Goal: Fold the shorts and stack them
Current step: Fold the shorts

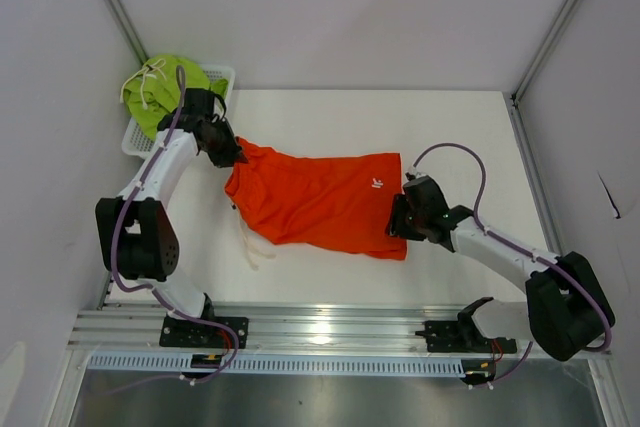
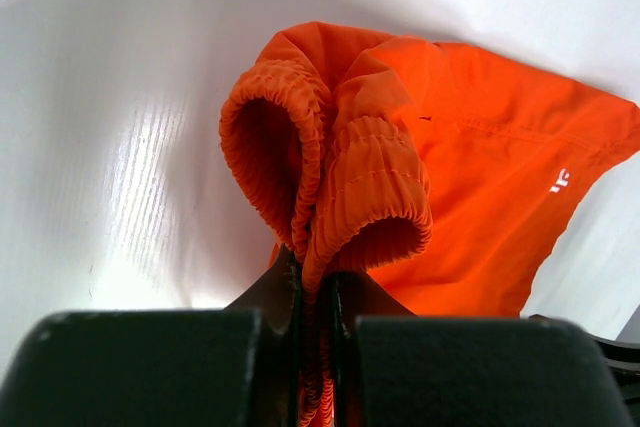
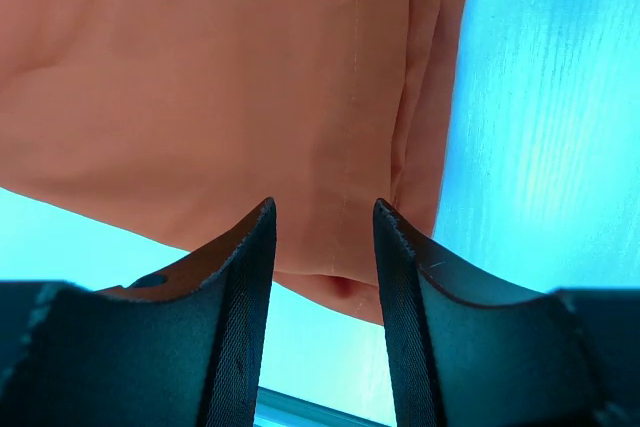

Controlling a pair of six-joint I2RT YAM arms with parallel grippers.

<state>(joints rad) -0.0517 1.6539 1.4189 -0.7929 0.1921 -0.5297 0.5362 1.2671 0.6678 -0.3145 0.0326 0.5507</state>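
The orange shorts (image 1: 320, 199) lie spread across the middle of the table, waistband at the left, a small white logo near the right hem. My left gripper (image 1: 232, 155) is shut on the gathered elastic waistband (image 2: 340, 187) at the top left corner. My right gripper (image 1: 397, 224) hovers open over the right hem, its fingers (image 3: 250, 277) straddling the orange fabric (image 3: 250, 77) edge without closing on it. The lime green shorts (image 1: 160, 89) with a white drawstring sit bunched in the basket at the far left.
A white mesh basket (image 1: 222, 75) stands at the back left corner against the wall. A white drawstring (image 1: 252, 245) trails from the orange shorts toward the front. Grey walls enclose the table; an aluminium rail (image 1: 320, 332) runs along the near edge.
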